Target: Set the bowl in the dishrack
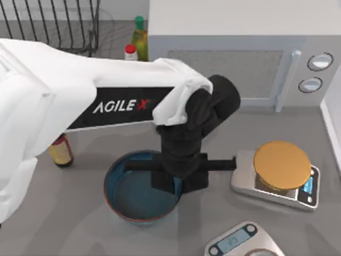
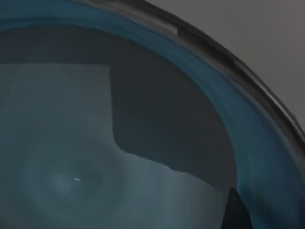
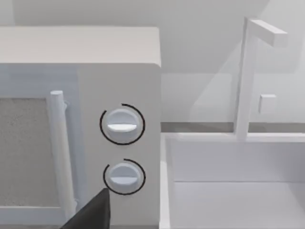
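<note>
The blue-glazed bowl (image 1: 133,192) with its thin reddish rim sits on the grey table at front centre. My left arm reaches across from the left, and its black gripper (image 1: 178,184) points straight down over the bowl's right rim, with the wrist hiding where it meets the rim. The left wrist view looks close into the bowl's (image 2: 143,143) grey-blue inside, its rim curving past. The dishrack (image 1: 70,26), made of thin black rods, stands at the back left, well away from the bowl. A dark edge of my right gripper (image 3: 93,214) faces a microwave.
A white microwave (image 1: 234,58) stands at the back right. A silver scale with a golden-orange disc (image 1: 281,165) sits right of the bowl, and another scale (image 1: 240,240) at the front. Two bottles (image 1: 139,40) stand behind the arm, a brown one (image 1: 61,152) at the left. A white sink (image 3: 228,191) is beside the microwave.
</note>
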`<state>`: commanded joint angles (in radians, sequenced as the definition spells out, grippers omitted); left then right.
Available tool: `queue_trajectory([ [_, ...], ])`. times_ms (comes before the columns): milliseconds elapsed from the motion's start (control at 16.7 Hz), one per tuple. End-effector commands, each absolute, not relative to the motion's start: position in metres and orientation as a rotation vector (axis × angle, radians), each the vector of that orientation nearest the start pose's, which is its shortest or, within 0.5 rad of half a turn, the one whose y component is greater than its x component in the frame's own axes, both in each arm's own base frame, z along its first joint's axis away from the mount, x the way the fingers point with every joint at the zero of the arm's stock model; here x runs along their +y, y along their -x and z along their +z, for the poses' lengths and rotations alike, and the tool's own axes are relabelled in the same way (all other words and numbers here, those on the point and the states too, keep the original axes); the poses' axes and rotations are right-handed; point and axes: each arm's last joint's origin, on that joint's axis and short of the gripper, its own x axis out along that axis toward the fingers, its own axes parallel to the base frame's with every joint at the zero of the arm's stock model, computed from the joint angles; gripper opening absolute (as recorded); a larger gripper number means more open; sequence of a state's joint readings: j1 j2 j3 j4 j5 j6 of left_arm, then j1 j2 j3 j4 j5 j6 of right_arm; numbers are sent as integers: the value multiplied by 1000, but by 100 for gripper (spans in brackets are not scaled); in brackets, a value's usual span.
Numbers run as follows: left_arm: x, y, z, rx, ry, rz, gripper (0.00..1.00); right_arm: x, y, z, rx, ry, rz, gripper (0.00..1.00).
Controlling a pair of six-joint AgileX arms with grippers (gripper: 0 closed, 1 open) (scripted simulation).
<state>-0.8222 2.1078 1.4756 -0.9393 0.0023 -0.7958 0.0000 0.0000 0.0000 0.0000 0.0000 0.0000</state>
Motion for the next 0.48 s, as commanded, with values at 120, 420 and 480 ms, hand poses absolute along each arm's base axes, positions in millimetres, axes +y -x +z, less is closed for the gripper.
queue_trajectory([
  [120, -291, -274, 142, 1576, -16, -7, 0, -1, -106, 160, 0, 0, 0, 100],
  [420, -303, -285, 215, 1583, -20, 4, 0, -1, -106, 160, 0, 0, 0, 100],
  [480, -303, -284, 235, 1585, -23, 5, 0, -1, -106, 160, 0, 0, 0, 100],
])
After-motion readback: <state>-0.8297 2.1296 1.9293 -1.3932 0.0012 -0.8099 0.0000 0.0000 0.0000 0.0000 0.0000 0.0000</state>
